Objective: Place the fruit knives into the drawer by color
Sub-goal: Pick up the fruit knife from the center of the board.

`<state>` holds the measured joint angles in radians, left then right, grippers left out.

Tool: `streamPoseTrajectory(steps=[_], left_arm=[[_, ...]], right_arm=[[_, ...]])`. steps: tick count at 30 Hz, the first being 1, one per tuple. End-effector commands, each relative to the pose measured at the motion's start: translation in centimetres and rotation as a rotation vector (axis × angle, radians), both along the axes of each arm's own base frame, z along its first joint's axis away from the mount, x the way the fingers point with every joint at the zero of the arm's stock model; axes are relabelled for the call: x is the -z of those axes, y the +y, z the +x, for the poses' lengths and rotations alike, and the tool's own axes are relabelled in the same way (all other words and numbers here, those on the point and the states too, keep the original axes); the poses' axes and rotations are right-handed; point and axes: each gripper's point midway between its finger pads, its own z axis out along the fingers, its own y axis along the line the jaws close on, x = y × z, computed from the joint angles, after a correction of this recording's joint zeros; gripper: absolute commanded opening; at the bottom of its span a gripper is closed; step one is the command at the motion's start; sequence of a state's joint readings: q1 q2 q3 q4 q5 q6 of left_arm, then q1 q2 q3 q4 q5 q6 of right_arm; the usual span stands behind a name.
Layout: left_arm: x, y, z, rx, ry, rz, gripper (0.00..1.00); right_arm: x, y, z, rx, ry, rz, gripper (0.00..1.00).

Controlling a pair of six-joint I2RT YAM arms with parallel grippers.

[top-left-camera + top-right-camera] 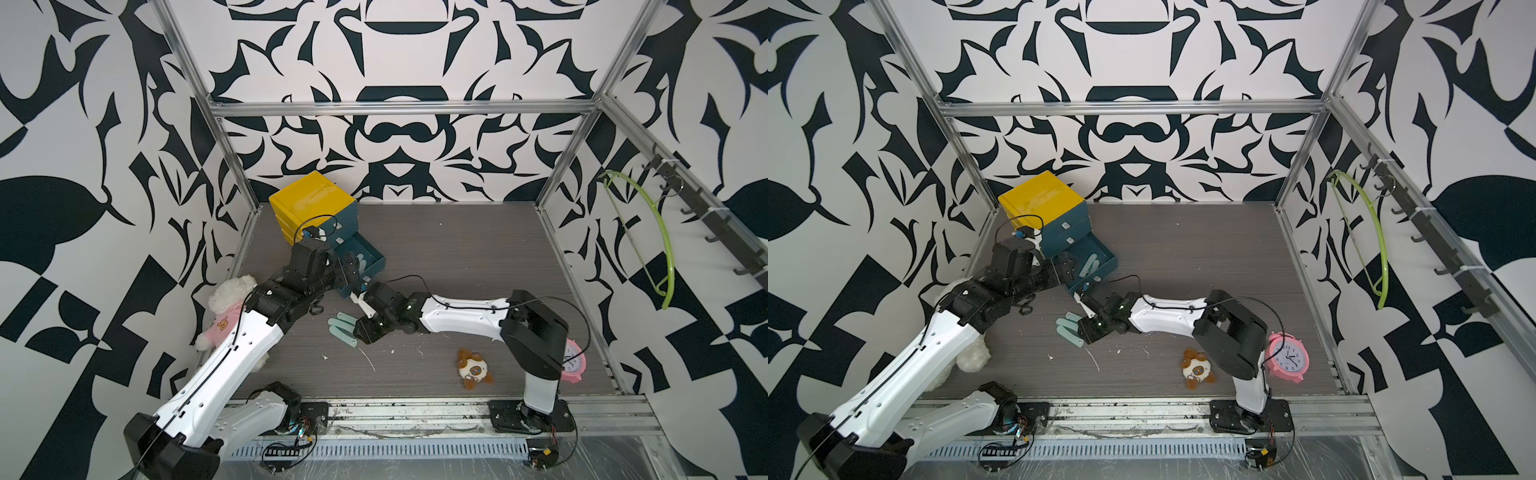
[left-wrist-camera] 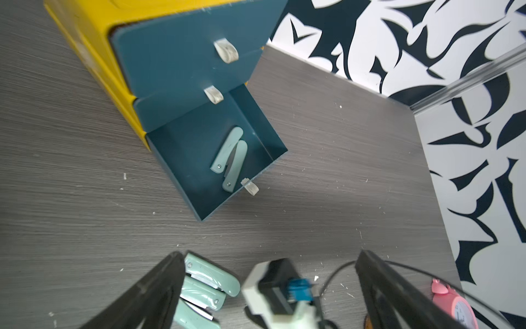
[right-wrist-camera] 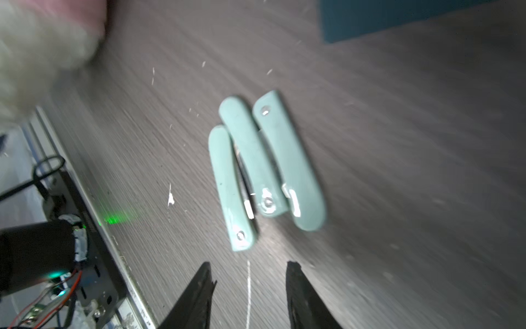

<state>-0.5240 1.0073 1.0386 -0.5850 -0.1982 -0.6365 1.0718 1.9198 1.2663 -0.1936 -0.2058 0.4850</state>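
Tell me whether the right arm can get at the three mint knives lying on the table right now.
Probably yes. The right pincer is open just short of the three mint knives, with only bare table between and nothing lying over them.

Mint-teal fruit knives [image 3: 287, 159], yellow cabinet [image 1: 311, 193] with dark-teal drawers [image 2: 170, 57], black-and-white patterned walls [image 1: 399, 62], grey wood-grain table [image 1: 478, 257].
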Motion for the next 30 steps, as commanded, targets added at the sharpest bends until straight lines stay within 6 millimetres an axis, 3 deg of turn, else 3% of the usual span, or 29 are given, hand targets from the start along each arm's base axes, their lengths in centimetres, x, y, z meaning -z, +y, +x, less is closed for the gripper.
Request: streamPoseTrajectory(steps=[1, 6, 16, 30], left_arm=[[0.3, 2.0, -1.0, -0.062, -0.003, 0.04, 0.99], [-0.9, 3.0, -1.3, -0.092, -0.054, 0.048, 0.99], [-0.2, 2.9, -1.3, -0.09, -0.037, 0.053, 0.99], [-0.1, 3.6, -1.4, -0.108, -0.044, 0.084, 0.99]], right_arm=[[-0.4, 1.5, -1.1, -0.079, -0.011, -0.033, 0.45], [1.1, 2.1, -1.0, -0.08, -0.065, -0.113, 0.45], [2.3, 1.9, 0.0, -0.083, -0.193, -0.246, 0.43], [4.1, 3.1, -0.9, -0.166, -0.27, -0.341, 0.34]])
